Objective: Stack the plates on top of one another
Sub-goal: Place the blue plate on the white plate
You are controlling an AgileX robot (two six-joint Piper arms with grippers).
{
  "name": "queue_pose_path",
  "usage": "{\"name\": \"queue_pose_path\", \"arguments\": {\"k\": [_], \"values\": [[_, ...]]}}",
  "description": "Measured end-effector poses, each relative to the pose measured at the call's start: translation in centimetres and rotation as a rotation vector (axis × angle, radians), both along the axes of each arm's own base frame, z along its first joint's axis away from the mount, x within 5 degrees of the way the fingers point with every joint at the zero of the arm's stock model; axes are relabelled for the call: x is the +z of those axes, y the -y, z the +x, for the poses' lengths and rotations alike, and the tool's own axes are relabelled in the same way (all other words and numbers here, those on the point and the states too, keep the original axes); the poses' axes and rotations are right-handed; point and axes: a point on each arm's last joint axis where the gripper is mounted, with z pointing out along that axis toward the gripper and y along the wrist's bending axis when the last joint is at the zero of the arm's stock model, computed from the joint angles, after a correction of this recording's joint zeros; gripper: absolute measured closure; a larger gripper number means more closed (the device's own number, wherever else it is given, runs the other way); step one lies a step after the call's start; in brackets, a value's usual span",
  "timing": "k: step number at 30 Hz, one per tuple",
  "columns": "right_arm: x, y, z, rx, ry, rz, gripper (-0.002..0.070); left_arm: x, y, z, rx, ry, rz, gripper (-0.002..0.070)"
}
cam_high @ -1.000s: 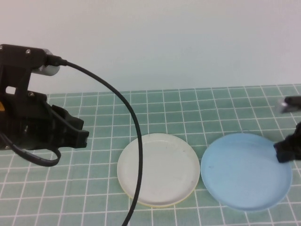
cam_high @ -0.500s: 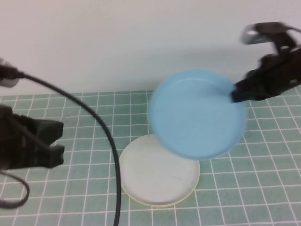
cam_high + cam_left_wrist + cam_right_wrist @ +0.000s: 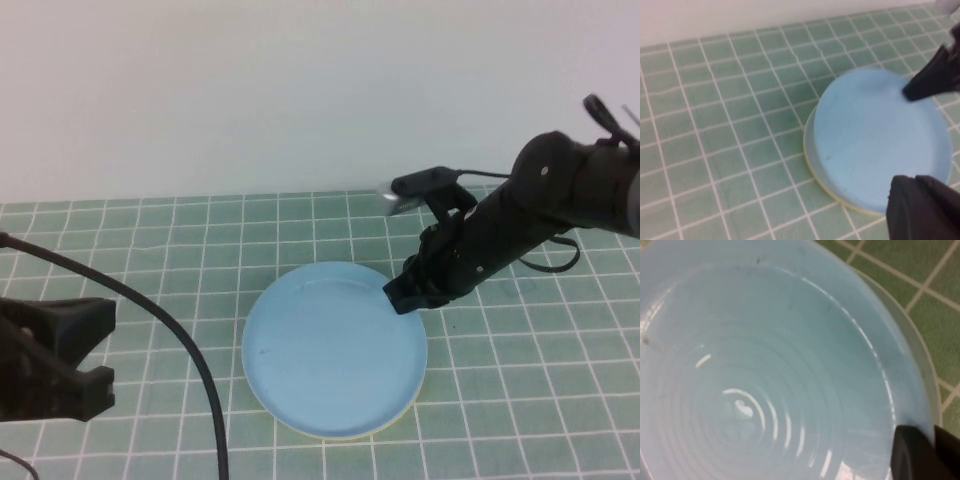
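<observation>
Green tiled mat [image 3: 150, 250]: light blue plate [image 3: 335, 350] atop stack, rim pinched by right gripper [image 3: 405, 297]; left gripper [image 3: 95, 345] pressed together, near left edge.

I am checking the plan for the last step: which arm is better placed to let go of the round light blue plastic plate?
The right. The right gripper is shut on the rim of the light blue plate, which sits over the stack. The left gripper is shut, apart from the plates.
</observation>
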Motion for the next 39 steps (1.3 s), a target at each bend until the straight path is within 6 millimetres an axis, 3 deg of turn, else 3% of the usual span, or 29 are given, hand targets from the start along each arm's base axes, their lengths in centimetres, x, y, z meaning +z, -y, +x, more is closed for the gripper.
{"name": "queue_pose_path", "arguments": {"k": [5, 14, 25, 28, 34, 39], "values": [[-1.5, -0.1, 0.5, -0.019, 0.002, -0.011, 0.0662, 0.2, -0.1, -0.2, 0.001, 0.016, -0.007, 0.0675], [-2.0, -0.7, 1.8, 0.004, 0.003, -0.02, 0.0662, 0.3, -0.1, -0.2, 0.002, 0.022, -0.009, 0.0675], [-2.2, -0.2, 1.8, 0.002, -0.034, -0.092, 0.0654, 0.5, -0.1, -0.1, 0.006, 0.044, -0.019, 0.0675], [-2.2, -0.2, 1.7, 0.007, -0.04, -0.102, 0.0601, 0.5, -0.1, -0.1, 0.006, 0.045, -0.019, 0.0675], [-2.0, -0.2, 1.8, 0.015, -0.039, -0.11, 0.0402, 0.7, -0.3, 0.1, 0.012, 0.094, 0.018, 0.0675], [-0.4, -0.5, 2.1, 0.027, -0.064, -0.103, 0.0364, 1.5, -1.0, -0.5, 0.02, 0.202, 0.091, 0.0675]]}}
